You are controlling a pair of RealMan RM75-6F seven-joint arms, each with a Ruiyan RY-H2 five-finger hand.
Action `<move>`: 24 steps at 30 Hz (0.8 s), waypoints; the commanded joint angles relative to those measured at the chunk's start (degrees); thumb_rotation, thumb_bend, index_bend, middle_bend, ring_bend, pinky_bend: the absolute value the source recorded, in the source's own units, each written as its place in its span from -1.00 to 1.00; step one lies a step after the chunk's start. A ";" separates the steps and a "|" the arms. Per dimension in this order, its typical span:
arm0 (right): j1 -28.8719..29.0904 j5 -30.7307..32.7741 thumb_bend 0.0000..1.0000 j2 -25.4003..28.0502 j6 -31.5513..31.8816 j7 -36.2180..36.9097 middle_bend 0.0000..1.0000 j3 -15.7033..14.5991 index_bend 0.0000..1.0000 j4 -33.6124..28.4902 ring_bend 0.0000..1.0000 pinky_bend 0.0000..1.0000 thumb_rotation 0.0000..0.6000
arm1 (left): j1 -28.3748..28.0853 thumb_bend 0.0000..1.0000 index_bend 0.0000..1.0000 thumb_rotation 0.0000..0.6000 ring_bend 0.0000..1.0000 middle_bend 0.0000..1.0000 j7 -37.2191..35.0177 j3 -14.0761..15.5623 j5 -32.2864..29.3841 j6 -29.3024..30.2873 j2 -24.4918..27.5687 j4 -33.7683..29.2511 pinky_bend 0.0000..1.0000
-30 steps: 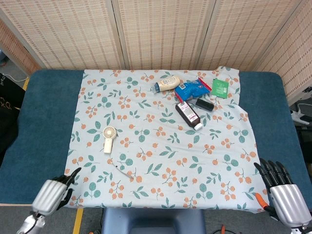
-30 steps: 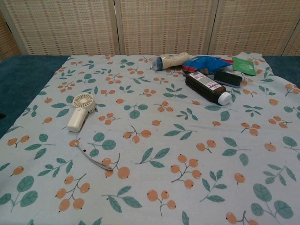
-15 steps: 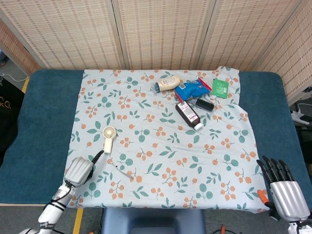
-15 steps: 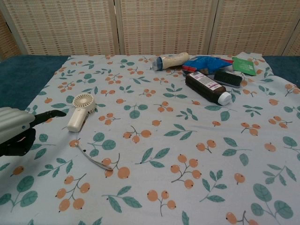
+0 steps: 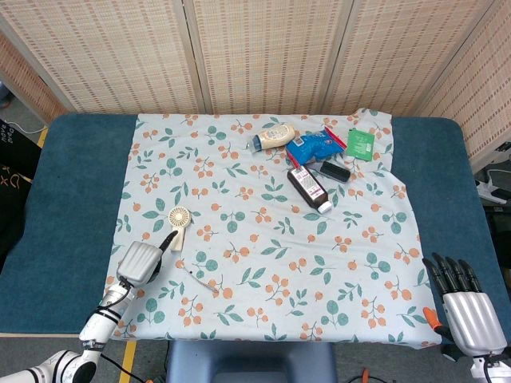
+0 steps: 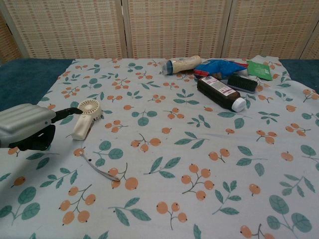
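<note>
Reaching beside the fan (image 5: 178, 226), the left hand (image 5: 140, 260) hides its curled fingers; grip unclear.

Left hand (image 6: 30, 128): at the left edge, one dark finger stretched toward the small fan, holding nothing.
Fan (image 6: 85, 117): cream, flat on the flowered cloth (image 6: 164, 149), just beside the fingertip.
Cord (image 6: 99, 168): thin, curving away below the fan's handle.
Far side: cream tube (image 6: 180, 64), blue packet (image 6: 219, 67), dark bottle (image 6: 219, 92), black brush (image 6: 242, 83), green packet (image 6: 260, 69), clustered together.
</note>
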 commanded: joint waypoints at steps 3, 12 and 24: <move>0.10 0.14 -0.57 0.11 0.18 0.13 -1.00 0.06 -1.00 -0.07 -1.00 -1.00 1.00 | -1.15 1.00 -1.00 1.00 0.79 0.94 0.64 0.23 -1.52 -0.65 -0.58 1.18 1.00; 0.01 0.12 -0.57 0.47 0.90 0.41 -1.00 -0.02 -1.00 -0.31 -1.00 -1.00 1.00 | -2.84 1.00 -1.00 1.00 0.79 0.94 1.53 0.90 -3.37 -1.10 -1.80 2.73 1.00; -0.09 -0.11 -0.57 0.64 1.43 0.47 -1.00 -0.26 -1.00 -0.42 -1.00 -1.00 1.00 | -3.65 1.00 -1.00 1.00 0.79 0.94 1.53 2.11 -5.11 -0.77 -2.43 4.56 1.00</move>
